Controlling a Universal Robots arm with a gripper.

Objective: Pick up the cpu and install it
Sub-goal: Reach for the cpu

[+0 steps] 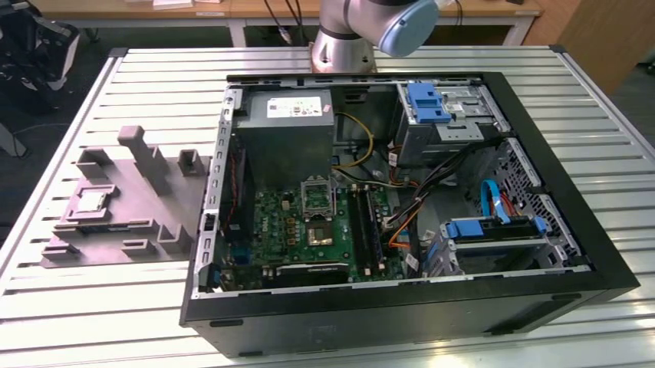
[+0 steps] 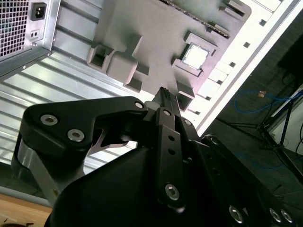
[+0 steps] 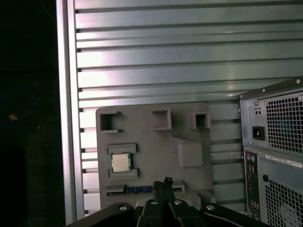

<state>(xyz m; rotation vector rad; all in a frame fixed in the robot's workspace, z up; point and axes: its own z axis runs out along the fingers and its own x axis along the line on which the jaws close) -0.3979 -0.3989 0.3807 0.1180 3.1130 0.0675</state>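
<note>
1. The cpu (image 3: 121,162) lies in a pocket of the grey tray (image 3: 151,139) on the counter (image 3: 165,61).
2. The fingers (image 3: 169,185) are closed and empty, well apart from it.
3. I think it is best to centre over it and grip opposite edges.

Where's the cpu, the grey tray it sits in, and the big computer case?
cpu (image 3: 121,162): first wrist view, middle of its silvery top.
tray (image 3: 151,142): first wrist view, bare flat part beside the cpu.
case (image 1: 409,310): exterior view, its black near wall.
</note>
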